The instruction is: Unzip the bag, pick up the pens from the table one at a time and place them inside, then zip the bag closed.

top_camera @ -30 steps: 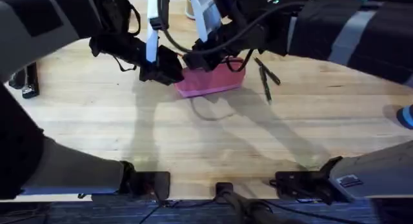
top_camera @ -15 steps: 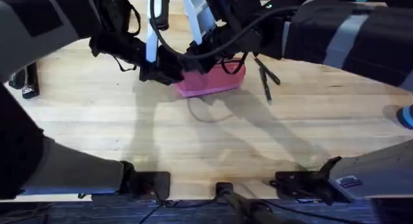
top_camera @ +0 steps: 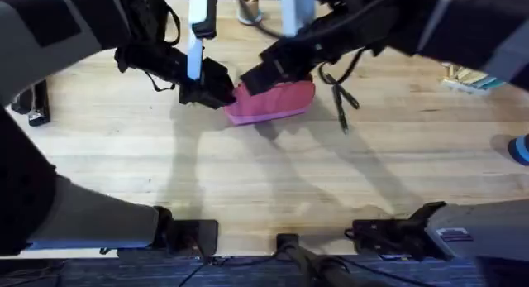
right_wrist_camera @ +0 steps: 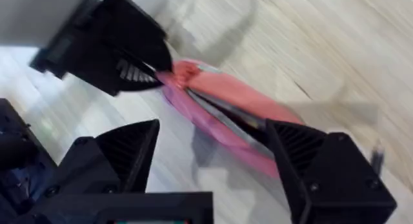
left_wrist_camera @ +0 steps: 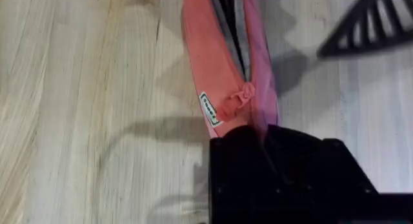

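right gripper [top_camera: 256, 76] has lifted off the bag [top_camera: 273, 101], jaws now spread and empty above its gaping zipper (unzip looks done). left gripper [top_camera: 221, 93] stays clenched on the bag's end. pens [top_camera: 339, 97] lie just beside the bag, next.

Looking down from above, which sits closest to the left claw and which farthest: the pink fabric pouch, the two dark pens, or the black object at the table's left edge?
From the left gripper, overhead view:
1. The pink fabric pouch, pinched at its near end by that gripper.
2. The two dark pens, on the wooden table just beyond the pouch's far end, toward the right.
3. The black object, at the table's far left edge.
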You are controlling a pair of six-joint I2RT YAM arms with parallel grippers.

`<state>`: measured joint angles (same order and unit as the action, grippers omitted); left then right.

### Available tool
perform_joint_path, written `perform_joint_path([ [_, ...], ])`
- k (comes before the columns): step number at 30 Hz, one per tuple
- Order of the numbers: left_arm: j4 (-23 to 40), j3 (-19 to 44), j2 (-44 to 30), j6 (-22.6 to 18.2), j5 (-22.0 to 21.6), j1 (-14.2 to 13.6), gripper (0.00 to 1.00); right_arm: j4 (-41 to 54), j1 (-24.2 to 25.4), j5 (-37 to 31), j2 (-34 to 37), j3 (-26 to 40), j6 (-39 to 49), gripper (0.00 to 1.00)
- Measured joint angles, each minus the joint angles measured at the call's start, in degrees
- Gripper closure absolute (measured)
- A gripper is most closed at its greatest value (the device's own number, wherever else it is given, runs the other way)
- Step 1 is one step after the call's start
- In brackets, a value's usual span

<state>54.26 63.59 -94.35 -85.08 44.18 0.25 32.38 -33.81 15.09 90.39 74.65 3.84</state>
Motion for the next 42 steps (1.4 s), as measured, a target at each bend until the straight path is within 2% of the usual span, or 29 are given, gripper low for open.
perform_joint_path([
  [1,0.0,0.0,0.0,0.0,0.0,-0.02,0.958,1.17,0.9,0.0,-0.48,0.09,0.0,0.005],
  [2,-0.02,0.0,0.01,-0.03,0.2,-0.01,0.817,6.15,4.4,0.0,-1.88,0.17,-0.01,0.005],
  [7,-0.02,0.0,0.02,0.1,1.69,-0.02,0.063,8.59,5.67,0.0,-2.18,0.2,-0.04,0.004],
  [8,-0.02,0.0,0.01,0.16,1.82,-0.02,0.022,8.6,5.65,0.0,-2.17,0.2,-0.02,0.004],
  [21,0.51,0.02,0.02,0.2,2.6,-0.02,0.007,7.97,5.65,0.44,-2.18,0.2,0.52,0.004],
  [26,4.72,1.26,1.26,0.21,2.58,0.0,0.008,9.36,5.65,0.46,-2.16,0.52,2.73,0.006],
  [31,10.89,5.87,6.7,0.2,2.64,0.27,0.008,11.47,5.65,0.64,-2.16,3.18,5.44,0.005],
  [36,17.98,9.33,11.95,0.2,2.8,1.81,0.007,12.61,5.65,0.83,-2.16,6.6,9.05,0.005],
  [42,23.18,9.55,14.81,0.22,2.8,3.71,0.007,12.74,5.65,0.83,-2.16,7.93,12.38,0.006],
])
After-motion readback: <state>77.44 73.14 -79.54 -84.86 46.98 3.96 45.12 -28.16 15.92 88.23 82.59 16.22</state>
